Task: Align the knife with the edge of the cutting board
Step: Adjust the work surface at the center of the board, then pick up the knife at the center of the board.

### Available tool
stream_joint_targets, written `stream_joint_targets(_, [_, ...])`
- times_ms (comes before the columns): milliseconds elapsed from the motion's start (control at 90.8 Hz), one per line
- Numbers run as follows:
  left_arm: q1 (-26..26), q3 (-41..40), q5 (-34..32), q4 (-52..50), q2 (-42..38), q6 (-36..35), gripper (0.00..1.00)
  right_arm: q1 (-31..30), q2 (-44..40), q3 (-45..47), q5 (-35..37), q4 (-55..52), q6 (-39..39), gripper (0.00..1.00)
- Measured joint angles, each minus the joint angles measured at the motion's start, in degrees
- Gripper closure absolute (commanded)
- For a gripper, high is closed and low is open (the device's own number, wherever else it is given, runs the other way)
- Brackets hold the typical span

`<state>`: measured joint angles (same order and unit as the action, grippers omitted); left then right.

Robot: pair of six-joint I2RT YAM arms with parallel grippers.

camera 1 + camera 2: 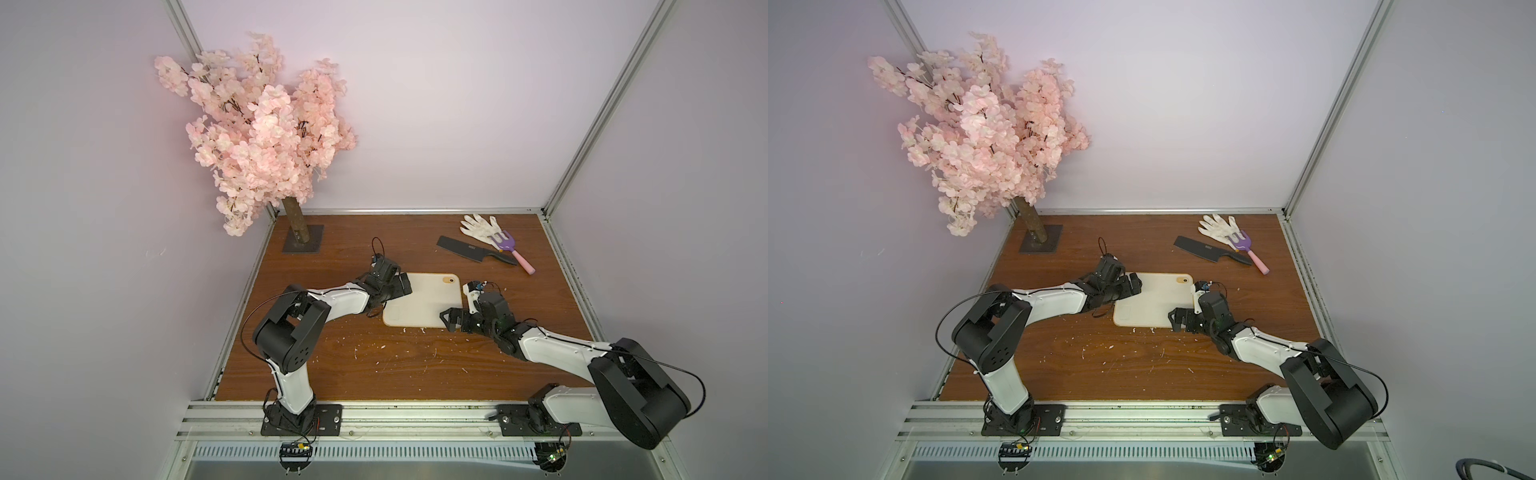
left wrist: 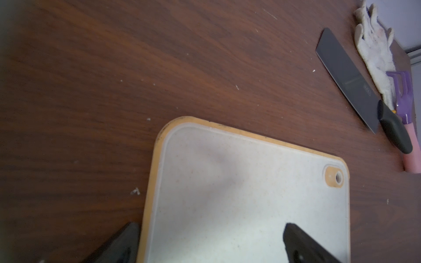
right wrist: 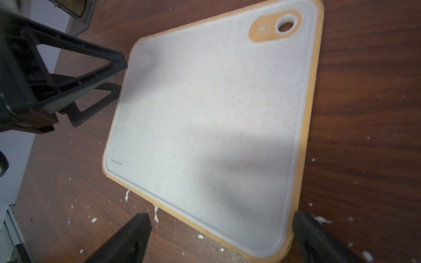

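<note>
The cream cutting board (image 1: 422, 305) (image 1: 1154, 299) (image 2: 250, 193) (image 3: 216, 125) lies flat mid-table, its orange-ringed hole at the far right corner. The black knife (image 1: 473, 249) (image 1: 1210, 249) (image 2: 348, 77) lies at an angle behind and right of the board, well apart from it, handle to the right. My left gripper (image 1: 401, 286) (image 1: 1133, 286) (image 2: 211, 230) (image 3: 116, 76) is open, straddling the board's left edge and holding nothing. My right gripper (image 1: 451, 320) (image 1: 1177, 320) (image 3: 222, 217) is open around the board's near right corner.
A white glove (image 1: 478, 226) and a purple fork with a pink handle (image 1: 513, 251) lie against the knife's handle end. A pink blossom tree (image 1: 257, 137) on a metal base (image 1: 303, 239) stands at the back left. White crumbs (image 1: 382, 345) dot the wooden table.
</note>
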<state>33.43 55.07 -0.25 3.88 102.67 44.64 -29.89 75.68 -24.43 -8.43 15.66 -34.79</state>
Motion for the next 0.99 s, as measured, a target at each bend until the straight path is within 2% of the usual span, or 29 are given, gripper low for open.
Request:
stream_joint_targets(231, [-1.2, 0.9, 0.2, -1.9, -0.2, -0.4, 0.00, 2.8, 0.0, -4.9, -0.1, -5.0, 1.2, 0.01])
stream_joint_targets(484, [-3.9, 8.0, 0.1, -12.3, -4.2, -3.6, 0.00, 13.1, 1.0, -18.9, 1.3, -12.8, 6.7, 0.00])
stream_joint_targets(704, [-4.9, 17.7, -0.3, -19.5, -11.8, -9.5, 0.00, 21.4, 10.9, -32.2, 4.1, -16.6, 12.0, 0.00])
stream_joint_targets(991, [-5.9, 18.5, -3.9, -21.7, -19.2, -19.1, 0.00, 26.9, 24.5, -45.7, 4.7, -18.6, 16.6, 0.00])
